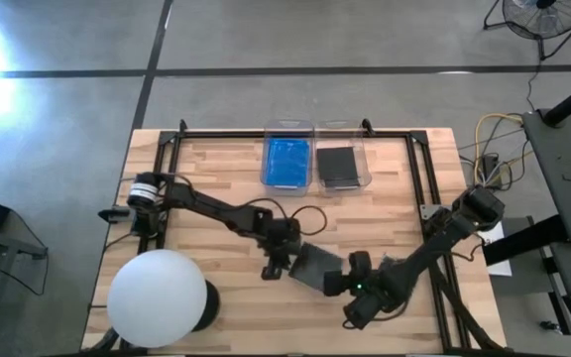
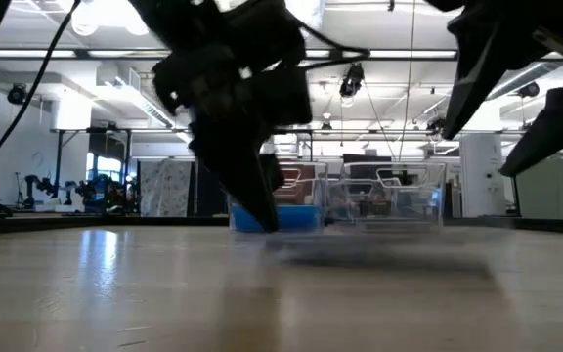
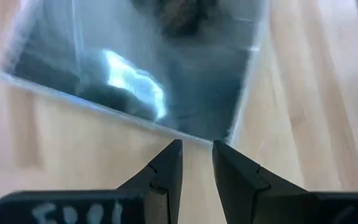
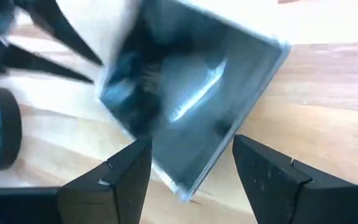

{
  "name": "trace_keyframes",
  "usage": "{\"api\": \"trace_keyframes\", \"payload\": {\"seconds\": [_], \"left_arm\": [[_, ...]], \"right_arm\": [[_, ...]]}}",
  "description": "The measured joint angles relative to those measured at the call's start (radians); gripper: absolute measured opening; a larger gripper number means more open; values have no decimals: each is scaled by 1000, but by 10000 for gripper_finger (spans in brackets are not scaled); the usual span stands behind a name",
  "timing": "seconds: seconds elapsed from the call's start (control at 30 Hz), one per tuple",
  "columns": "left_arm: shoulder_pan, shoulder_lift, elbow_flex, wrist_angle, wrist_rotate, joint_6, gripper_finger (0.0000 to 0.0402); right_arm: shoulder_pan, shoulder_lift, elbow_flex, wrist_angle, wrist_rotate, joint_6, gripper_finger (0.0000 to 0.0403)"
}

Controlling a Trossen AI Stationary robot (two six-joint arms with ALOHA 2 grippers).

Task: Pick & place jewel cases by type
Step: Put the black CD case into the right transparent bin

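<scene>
A grey jewel case (image 1: 315, 266) lies on the wooden table, near its front, between my two grippers; it also shows in the left wrist view (image 3: 148, 68) and the right wrist view (image 4: 191, 93). My left gripper (image 1: 274, 268) (image 3: 196, 146) stands at the case's left side, its fingers a narrow gap apart with bare wood between them. My right gripper (image 1: 345, 283) (image 4: 191, 146) hovers half open over the case's right corner. At the far side, blue jewel cases (image 1: 287, 164) lie in one clear bin (image 1: 287, 127) and a dark grey jewel case (image 1: 338, 166) in the other (image 1: 340, 126). My left gripper's fingertips (image 3: 219, 149) stand right at one corner (image 3: 224, 135) of the grey case, slanting down from the table's left. Nothing is between the fingers. I cannot tell whether they touch the corner.
A large white globe (image 1: 157, 297) stands at the table's near left corner. A black frame rail (image 1: 419, 198) runs around the work area. Bare wood lies between the case and the bins.
</scene>
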Motion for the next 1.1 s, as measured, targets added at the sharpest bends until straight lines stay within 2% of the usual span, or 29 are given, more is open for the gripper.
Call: {"api": "trace_keyframes", "payload": {"seconds": [0.17,0.3,0.4,0.53,0.63,0.73,0.8,1.1], "left_arm": [[-5,-1,-106,161,-7,-114,71],[-4,-1,-113,164,-61,-123,71],[-4,-1,-104,163,-63,-117,71],[-6,1,-104,152,-34,-118,71],[-16,2,-111,135,16,-121,71],[-36,2,-119,136,20,-119,71],[-45,2,-126,144,18,-119,71],[-55,0,-151,179,16,-119,71]], "right_arm": [[-18,9,-7,34,-47,12,219],[-19,41,-9,17,-94,73,219],[-28,86,-10,84,-103,76,219],[-48,153,-8,142,-116,79,219],[-51,173,-7,147,-124,76,219],[-51,181,-7,147,-123,76,219],[-53,182,-7,149,-112,76,219],[-62,182,1,218,55,-26,219]]}}
